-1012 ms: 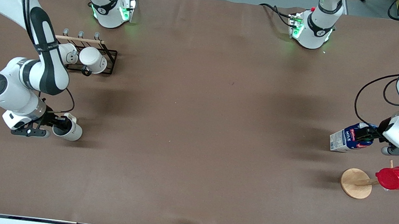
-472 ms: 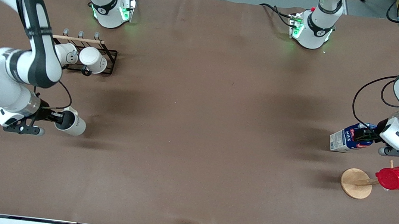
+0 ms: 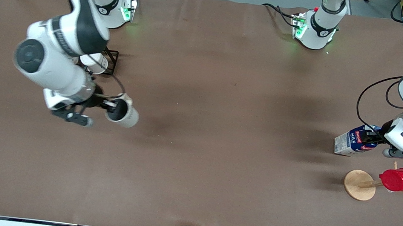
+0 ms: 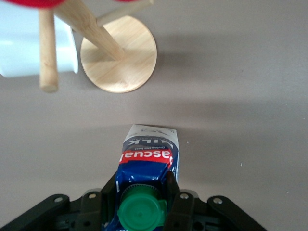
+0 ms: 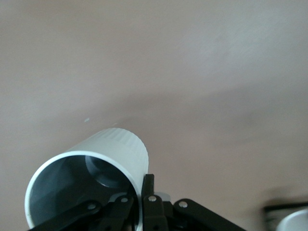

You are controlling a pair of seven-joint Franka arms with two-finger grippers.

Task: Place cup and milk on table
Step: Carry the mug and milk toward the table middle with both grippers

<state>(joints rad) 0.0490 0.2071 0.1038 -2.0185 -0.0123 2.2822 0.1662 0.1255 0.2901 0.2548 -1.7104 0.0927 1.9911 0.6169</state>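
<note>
Right gripper point(image 3: 108, 104) clamps the empty cup point(image 3: 122, 111) over open table point(image 3: 218, 168); left gripper point(image 3: 370, 137) grips the milk point(image 3: 350, 140) near the table's end.

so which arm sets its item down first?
Probably right. The left gripper grips the milk low over the table, and has hardly moved. The right gripper already carries the cup tilted in the air.
</note>
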